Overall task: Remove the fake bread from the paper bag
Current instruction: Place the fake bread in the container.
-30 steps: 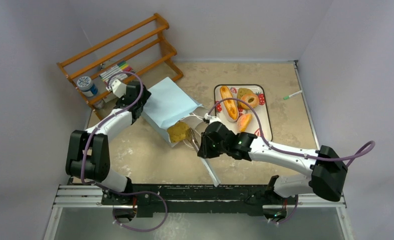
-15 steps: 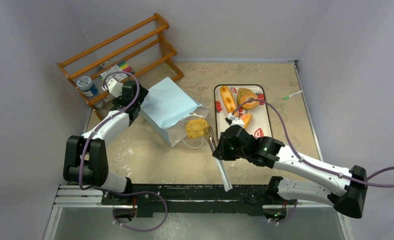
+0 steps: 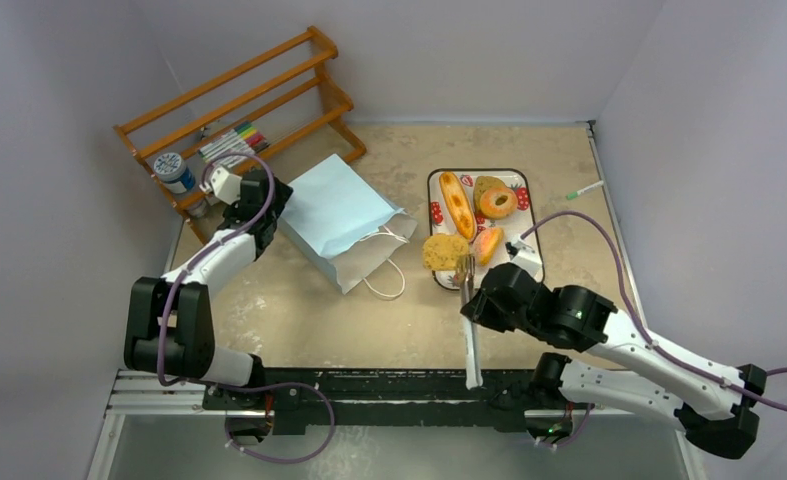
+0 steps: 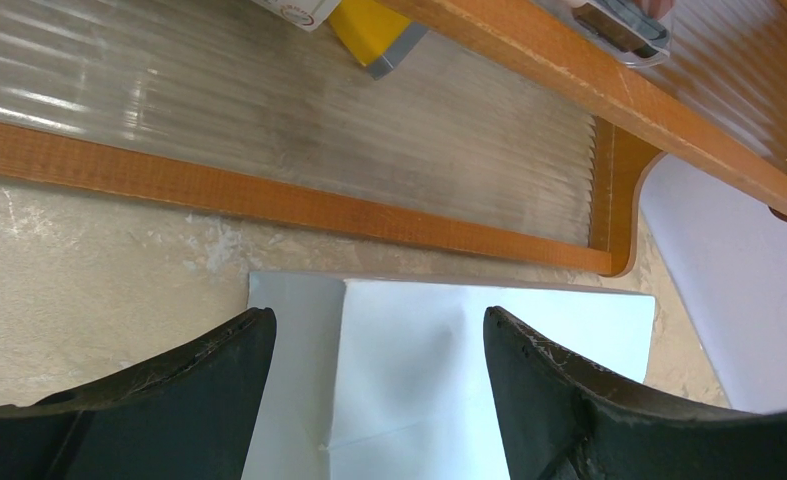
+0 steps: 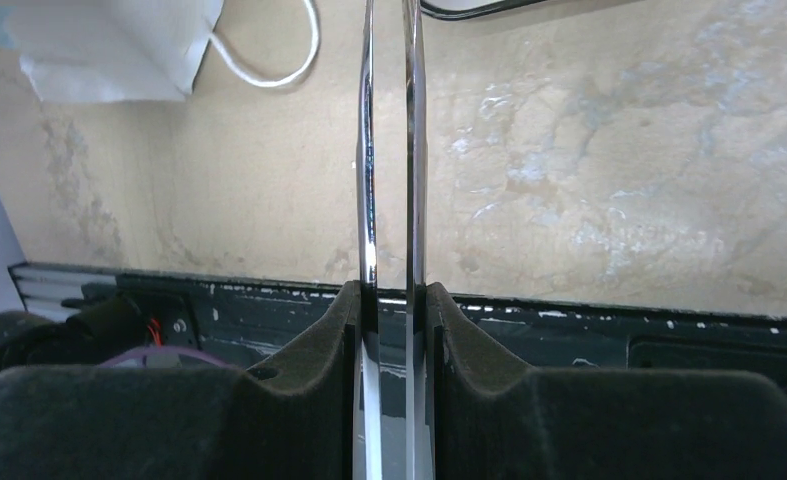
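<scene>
1. Top view: the light blue paper bag (image 3: pixel 337 213) lies flat on the surface (image 3: pixel 299 310), with its mouth and white string handles (image 3: pixel 389 288) turned toward the strawberry-print tray (image 3: pixel 532 258).
   - The fake bread (image 3: pixel 469 225) is all at the tray. The long loaf (image 3: pixel 457 204), donut (image 3: pixel 496 201) and croissant piece (image 3: pixel 487 244) lie on it.
   - The brown slice (image 3: pixel 442 251) sits at the tray's left rim, with the tips of the tongs (image 3: pixel 466 272) against it. Whether it is lifted or resting, I cannot tell.
   - The right hand (image 3: pixel 474 303) is clenched on the tongs.
   - The left hand (image 3: pixel 265 208) is at the bag's closed end. The wooden rack (image 3: pixel 269 85) stands close behind it, carrying markers (image 3: pixel 231 140) and a jar (image 3: pixel 172 170).
   - A pen (image 3: pixel 586 189) lies well apart, near the right wall.

2. Left wrist view: the left hand (image 4: pixel 377 315) is released, its fingers (image 4: pixel 189 390) spread wide. The bag's folded base (image 4: pixel 419 380) lies between and below them. The rack's orange rail (image 4: pixel 269 200) runs just beyond the bag.

3. Right wrist view: the right hand (image 5: pixel 389 330) grips the tongs, and the two metal blades (image 5: pixel 367 150) are squeezed nearly together. They run out of the top of the view, so the slice is not seen here. The bag's mouth (image 5: pixel 99 50) and one handle loop (image 5: pixel 312 40) lie at upper left.
</scene>
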`<state>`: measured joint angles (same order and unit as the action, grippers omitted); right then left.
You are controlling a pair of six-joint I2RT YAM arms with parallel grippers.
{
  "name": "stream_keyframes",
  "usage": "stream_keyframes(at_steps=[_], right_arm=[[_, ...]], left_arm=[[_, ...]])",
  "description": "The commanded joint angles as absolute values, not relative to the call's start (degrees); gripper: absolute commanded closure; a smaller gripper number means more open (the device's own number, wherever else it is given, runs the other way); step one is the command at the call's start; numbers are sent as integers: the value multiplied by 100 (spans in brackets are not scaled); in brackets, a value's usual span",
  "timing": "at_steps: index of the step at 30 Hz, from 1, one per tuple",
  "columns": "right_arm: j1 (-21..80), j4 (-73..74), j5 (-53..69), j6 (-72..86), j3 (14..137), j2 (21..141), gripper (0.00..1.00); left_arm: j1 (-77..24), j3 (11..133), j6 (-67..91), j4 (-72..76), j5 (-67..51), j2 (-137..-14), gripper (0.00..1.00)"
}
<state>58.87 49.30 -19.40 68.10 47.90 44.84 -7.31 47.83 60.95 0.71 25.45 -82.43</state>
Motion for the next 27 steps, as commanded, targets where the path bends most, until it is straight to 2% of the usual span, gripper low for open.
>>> stream_keyframes(at_steps=[1, 7, 11, 16, 22, 27], right_arm=[[5907, 5523, -2633, 7758, 5250, 4472, 95], [5889, 6001, -3365, 8355, 5500, 4488, 95], [5658, 5601, -3384, 8024, 5493, 4751, 94], [4656, 4516, -2949, 6532, 5884, 5387, 94], [2857, 3223, -1795, 4819, 6109, 6130, 94], [2342, 2737, -1205, 4377, 6141, 6695, 94]], left_arm=[[-677, 4626, 6247, 447, 2489, -7981, 24], [-679, 4561, 6223, 494, 2465, -7981, 24], [-678, 4532, 6207, 547, 2470, -7994, 24], [-677, 4500, 6255, 625, 2426, -8072, 25], [-677, 4491, 6269, 668, 2425, -8100, 25], [-679, 4493, 6306, 689, 2418, -8113, 25]])
